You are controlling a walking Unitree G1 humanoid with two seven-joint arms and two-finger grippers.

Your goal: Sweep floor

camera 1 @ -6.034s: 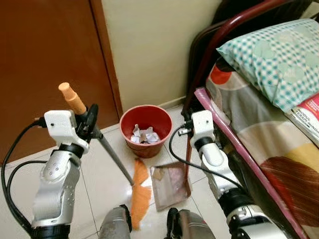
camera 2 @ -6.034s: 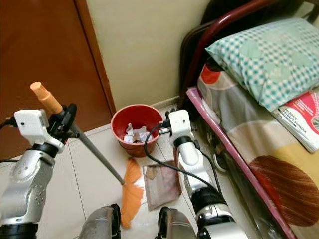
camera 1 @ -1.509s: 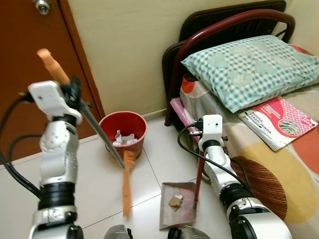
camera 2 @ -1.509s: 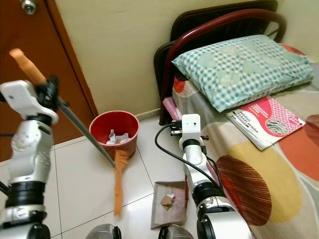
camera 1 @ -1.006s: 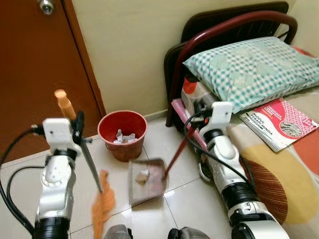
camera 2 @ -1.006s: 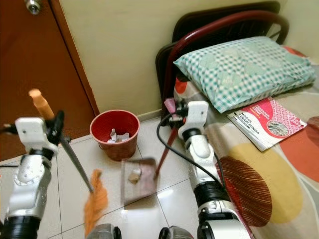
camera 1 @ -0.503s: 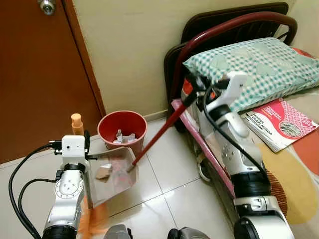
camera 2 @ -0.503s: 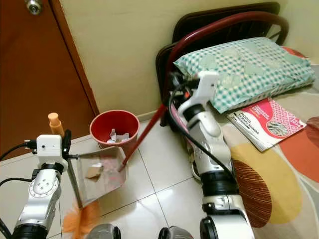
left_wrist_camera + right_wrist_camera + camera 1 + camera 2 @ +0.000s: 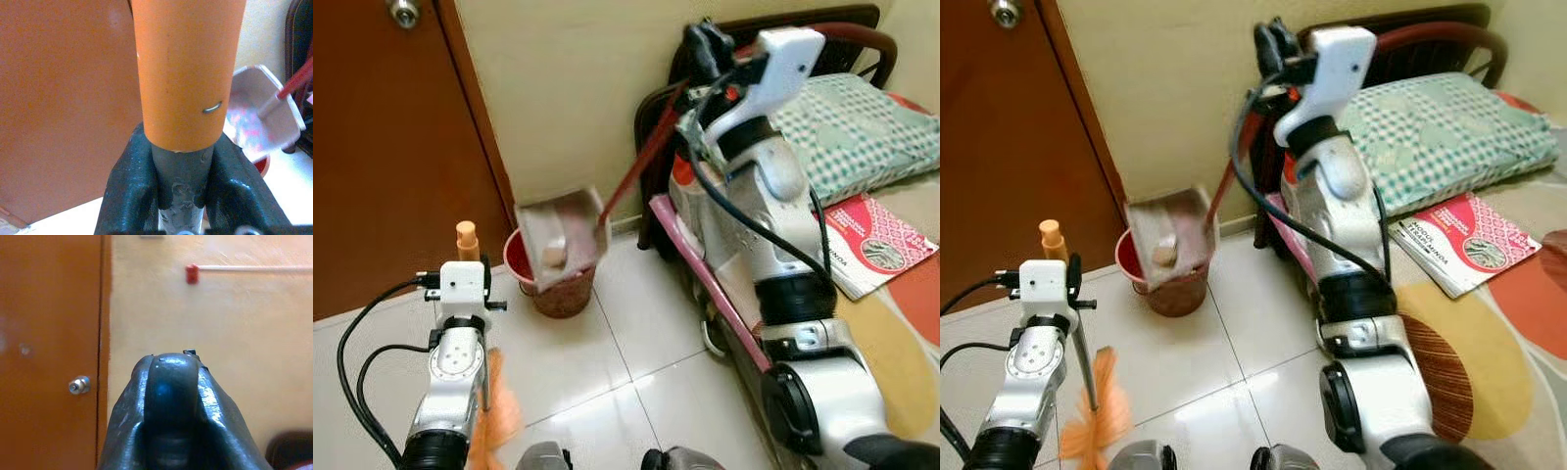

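My right gripper (image 9: pixel 702 44) is raised high by the bed head, shut on the top of the dustpan's red handle (image 9: pixel 641 162). The grey dustpan (image 9: pixel 560 235) hangs tilted just above the red bin (image 9: pixel 558 292), with a brown scrap (image 9: pixel 553 257) lying in it. Low on the left, my left gripper (image 9: pixel 480 286) is shut on the broom's grey shaft below its orange grip (image 9: pixel 186 68). The orange bristles (image 9: pixel 1092 421) rest on the white floor tiles. In the left wrist view the fingers (image 9: pixel 127 191) clamp the shaft, with the dustpan (image 9: pixel 259 117) beyond.
A brown door (image 9: pixel 391 147) with a knob (image 9: pixel 78 385) stands at the left, beside a cream wall. At the right is a bed with a red metal frame (image 9: pixel 705 284), a checked pillow (image 9: pixel 871 117) and a red booklet (image 9: pixel 871 245). Open tiles (image 9: pixel 626 343) lie in front.
My right arm has swung up and lifted the dustpan from near the floor to above the red bin. The left arm and broom have also moved.
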